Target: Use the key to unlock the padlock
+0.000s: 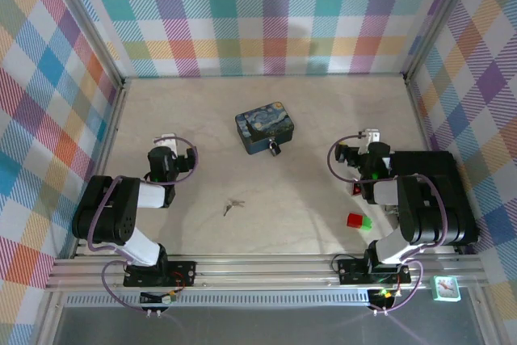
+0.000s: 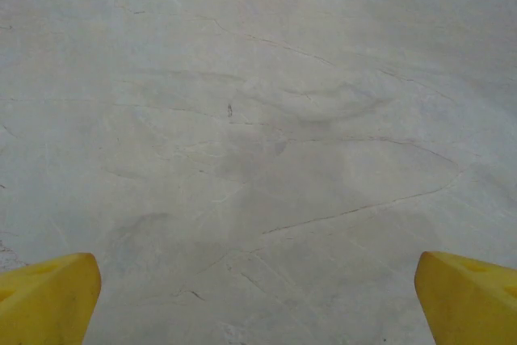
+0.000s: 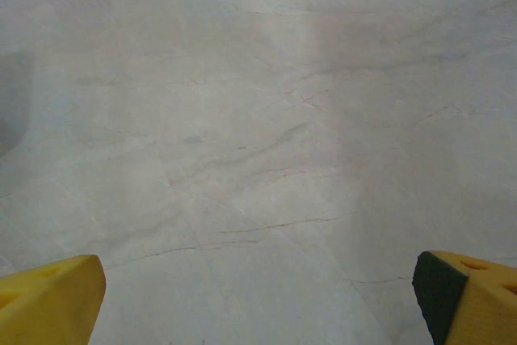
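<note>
Against the tin (image 1: pixel 263 127) rests the padlock (image 1: pixel 275 148), key (image 1: pixel 233 205) apart; left gripper (image 2: pixel 257 274) and right gripper (image 3: pixel 258 274) gape empty.

The pale marbled table (image 1: pixel 202 111) carries a blue starry-night tin (image 1: pixel 265 130), a key bunch (image 1: pixel 233 206) nearer the arm bases, and a red block (image 1: pixel 354 220) touching a green block (image 1: pixel 367 222).

Tin (image 1: pixel 265 128) crowds padlock (image 1: pixel 275 148); key (image 1: pixel 233 205) unobstructed.

The key (image 1: pixel 233 206) lies apart from the padlock (image 1: pixel 275 148).
</note>
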You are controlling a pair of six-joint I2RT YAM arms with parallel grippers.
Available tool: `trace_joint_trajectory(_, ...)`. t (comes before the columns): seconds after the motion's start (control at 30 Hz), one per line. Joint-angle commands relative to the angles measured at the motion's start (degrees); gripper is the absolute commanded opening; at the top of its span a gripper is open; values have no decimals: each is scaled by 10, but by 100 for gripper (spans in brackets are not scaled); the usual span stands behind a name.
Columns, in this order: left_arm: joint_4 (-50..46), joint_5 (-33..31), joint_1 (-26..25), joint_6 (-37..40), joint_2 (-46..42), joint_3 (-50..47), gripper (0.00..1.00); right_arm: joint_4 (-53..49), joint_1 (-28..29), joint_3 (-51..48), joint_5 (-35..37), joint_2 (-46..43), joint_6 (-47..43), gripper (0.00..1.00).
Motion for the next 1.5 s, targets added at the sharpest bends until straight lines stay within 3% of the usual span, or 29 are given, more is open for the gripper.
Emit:
trace_joint_trajectory(0.0,21,-3,-2,-2,5,12,100,11,-1,10,-16,-1,-5,99)
trace_joint_trajectory(0.77,21,-3,-3,-2,5,12,100,4,-2,13,-22,-3,-6,99)
trace_joint_trajectory(0.9,-11,-30,-6,-6,-13,23,100,-96,-1,52,-12,-46,-5,99)
trace_joint_trajectory(1.07,-212,-57,-22,3,-80,111,100,-260,4,115,-2,-128,26,99)
trace_joint_trajectory(1.13,-273,-64,-30,-30,-102,151,100,-348,14,153,-4,-158,65,99)
trace_joint_trajectory(1.3,-366,21,-47,-159,-127,222,100,-514,65,230,-70,-180,171,98)
trace_joint_trajectory(1.47,-396,140,-74,-258,-100,239,100,-576,145,249,-143,-142,236,93)
